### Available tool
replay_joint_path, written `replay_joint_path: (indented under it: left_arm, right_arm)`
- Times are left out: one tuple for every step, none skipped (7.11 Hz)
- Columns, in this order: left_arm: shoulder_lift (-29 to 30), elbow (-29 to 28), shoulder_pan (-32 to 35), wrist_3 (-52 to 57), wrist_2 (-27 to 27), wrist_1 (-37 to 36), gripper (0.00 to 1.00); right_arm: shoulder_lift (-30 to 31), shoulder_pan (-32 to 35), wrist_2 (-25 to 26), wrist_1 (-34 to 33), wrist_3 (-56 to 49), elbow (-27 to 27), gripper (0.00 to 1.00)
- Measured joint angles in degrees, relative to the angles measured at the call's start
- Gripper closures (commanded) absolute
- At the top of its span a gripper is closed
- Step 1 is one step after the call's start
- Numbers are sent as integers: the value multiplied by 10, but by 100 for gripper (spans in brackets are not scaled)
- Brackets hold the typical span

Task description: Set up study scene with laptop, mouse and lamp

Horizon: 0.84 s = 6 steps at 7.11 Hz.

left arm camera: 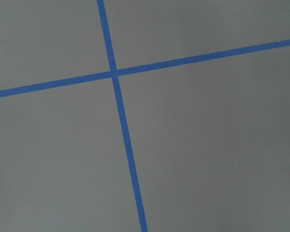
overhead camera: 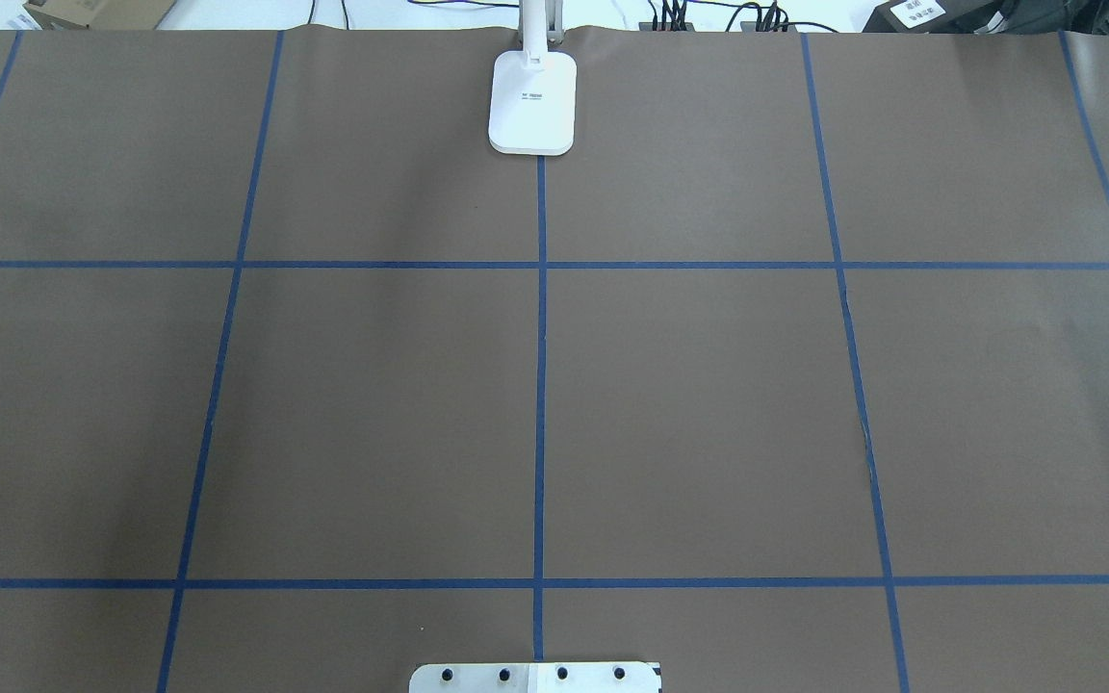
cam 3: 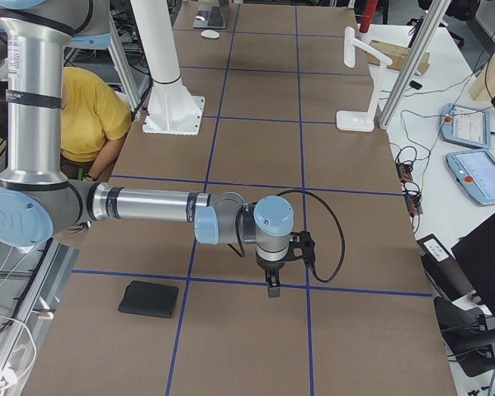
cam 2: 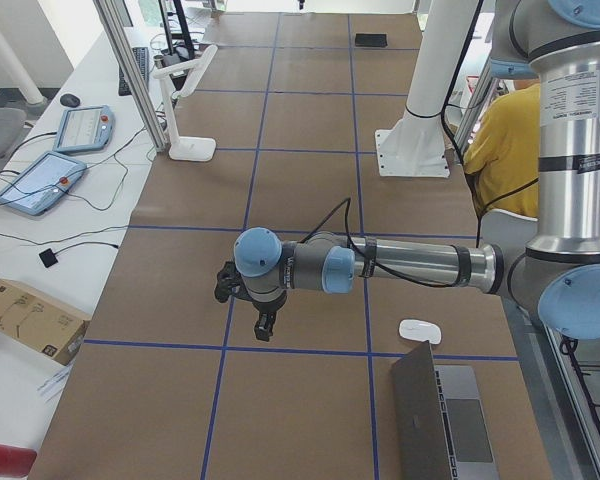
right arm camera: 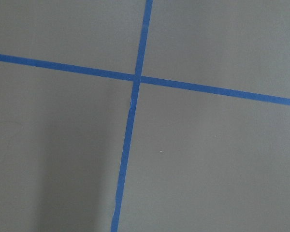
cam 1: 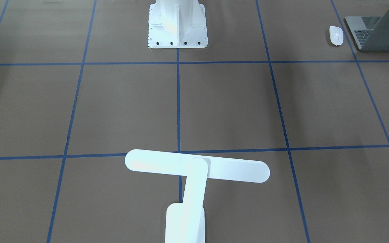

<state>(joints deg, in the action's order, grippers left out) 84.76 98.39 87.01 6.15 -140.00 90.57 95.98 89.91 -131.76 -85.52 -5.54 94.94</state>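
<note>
The white lamp [cam 1: 194, 168] stands at the table's far edge from the robot, on the centre line; only its foot [overhead camera: 532, 101] shows in the overhead view. The grey laptop [cam 1: 383, 32] lies open near the robot's left side, with the white mouse [cam 1: 336, 35] just beside it. In the left side view, my left gripper [cam 2: 264, 330] points down over bare table, well away from the laptop [cam 2: 440, 420] and mouse [cam 2: 420, 330]. In the right side view, my right gripper [cam 3: 273, 289] hangs over a tape line. I cannot tell whether either gripper is open or shut. Both wrist views show only brown table and blue tape.
A flat black pad [cam 3: 148, 299] lies near the robot's right side. The white robot pedestal [cam 1: 177, 27] stands at the table's near-robot edge. A person in a yellow shirt [cam 2: 510, 140] sits behind the robot. Tablets and cables lie beyond the lamp side.
</note>
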Motion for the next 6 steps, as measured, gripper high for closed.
replay_joint_path:
  left_arm:
    - [0, 1, 0, 0, 1, 0, 0]
    - [0, 2, 0, 0, 2, 1, 0]
    - [0, 2, 0, 0, 2, 3, 0]
    - [0, 2, 0, 0, 1, 3, 0]
    - [2, 2, 0, 0, 2, 2, 0]
    - [4, 1, 0, 0, 4, 1, 0]
  right_arm:
    - [0, 0, 0, 0, 0, -1, 0]
    - [0, 0, 0, 1, 0, -3, 0]
    - [0, 0, -1, 1, 0, -5, 0]
    - [0, 0, -1, 1, 0, -8, 0]
    - [-1, 0, 0, 2, 1, -11, 0]
    - [-1, 0, 0, 2, 0, -14, 0]
